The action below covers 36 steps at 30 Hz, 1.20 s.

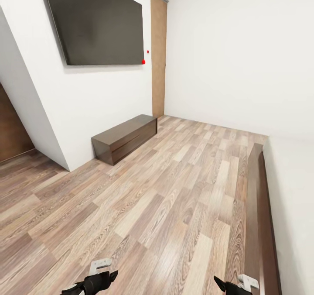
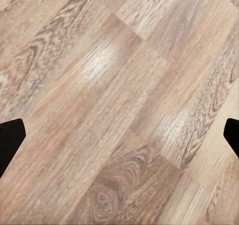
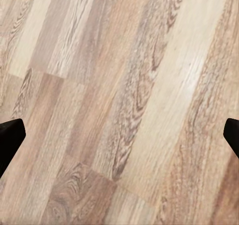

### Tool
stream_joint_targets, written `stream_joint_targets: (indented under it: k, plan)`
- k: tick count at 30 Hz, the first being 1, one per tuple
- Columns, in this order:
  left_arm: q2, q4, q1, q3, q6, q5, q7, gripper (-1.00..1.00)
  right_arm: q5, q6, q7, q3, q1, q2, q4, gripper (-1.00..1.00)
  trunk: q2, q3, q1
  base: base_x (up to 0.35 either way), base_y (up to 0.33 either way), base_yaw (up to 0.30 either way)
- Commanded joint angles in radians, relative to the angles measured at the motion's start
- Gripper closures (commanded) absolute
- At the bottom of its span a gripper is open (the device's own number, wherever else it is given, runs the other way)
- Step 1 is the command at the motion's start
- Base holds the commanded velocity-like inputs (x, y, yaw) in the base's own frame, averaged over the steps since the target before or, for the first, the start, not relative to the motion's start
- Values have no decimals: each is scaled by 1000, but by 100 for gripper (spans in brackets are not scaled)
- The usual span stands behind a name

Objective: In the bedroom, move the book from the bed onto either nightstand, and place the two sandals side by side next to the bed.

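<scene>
Book, sandals and nightstand aren't in frame, so you can't place them from here; you're mid-transit in the bedroom. Going left to right in the head view: wall-mounted dark screen (image 1: 98,22) up high, low dark dresser (image 1: 125,137) against the white wall below it (longer than a nightstand, don't mistake it), wood door (image 1: 158,55) in the corner, open plank floor (image 1: 165,199), then the bed (image 1: 292,207), its dark frame rail running along the right edge with pale mattress beyond. Left gripper (image 1: 104,277) and right gripper (image 1: 233,284) hang low at the bottom edge; jaws on both look wide apart and empty. To do this step well, my call is to turn the base right toward the bed and bring the mattress top into sight before reaching, arms tucked so the right one clears the rail. Wrist views give floor grain close up under each arm, with dark fingertips (image 2: 10,137) and (image 3: 10,137) at the margins, confirming nothing held; the head view alone gives room layout.
</scene>
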Motion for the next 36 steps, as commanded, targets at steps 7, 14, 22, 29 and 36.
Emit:
stream_joint_targets:
  k: [7,14,22,29,36]
  plan:
    - [-1,2,-1,7,-1,2,-6,-100,-8,-7,5,9,-2,0,4,-100,49,21,-27,0,0,0]
    - [-1,2,-1,7,-1,2,-6,-100,-8,-7,5,9,-2,0,4,-100,98,43,-54,0,0,0]
    - [-1,2,-1,7,-1,2,-6,-100,-8,-7,5,9,-2,0,4,-100,154,68,-85,0,0,0]
    - [-1,2,-1,7,-1,2,-6,-100,-7,-7,5,9,-2,1,4,-100,203,90,-111,0,0,0]
    - [-1,2,-1,7,-1,2,-6,-100,-8,-7,5,9,-2,0,4,-100,252,112,-138,0,0,0]
